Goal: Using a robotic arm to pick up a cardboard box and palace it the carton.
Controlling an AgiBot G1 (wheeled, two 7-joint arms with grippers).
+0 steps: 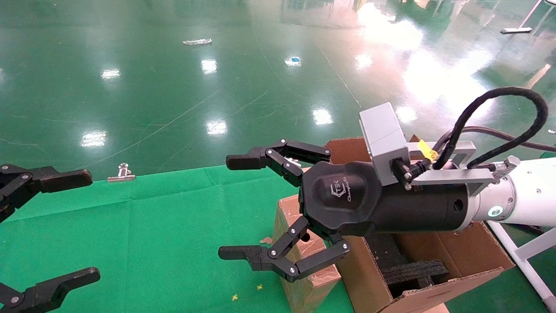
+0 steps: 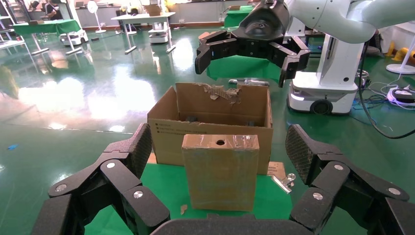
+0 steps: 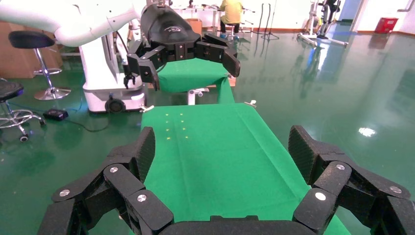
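Carton (image 1: 451, 261) beside cardboard box (image 1: 299, 256) — binder clip (image 1: 121, 172), prob.

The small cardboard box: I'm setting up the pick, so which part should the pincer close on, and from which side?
Probably the two narrow side faces of the cardboard box, coming from above. It stands upright on the green cloth, right beside the carton, so its top is free. The right pincer is open just above it; the left pincer is open, off to the side.

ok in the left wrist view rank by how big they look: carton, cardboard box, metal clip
1. carton, widest, though partly hidden behind the box
2. cardboard box, looks close in area, but it stands nearer the camera, so this order is unsure
3. metal clip, clearly smallest
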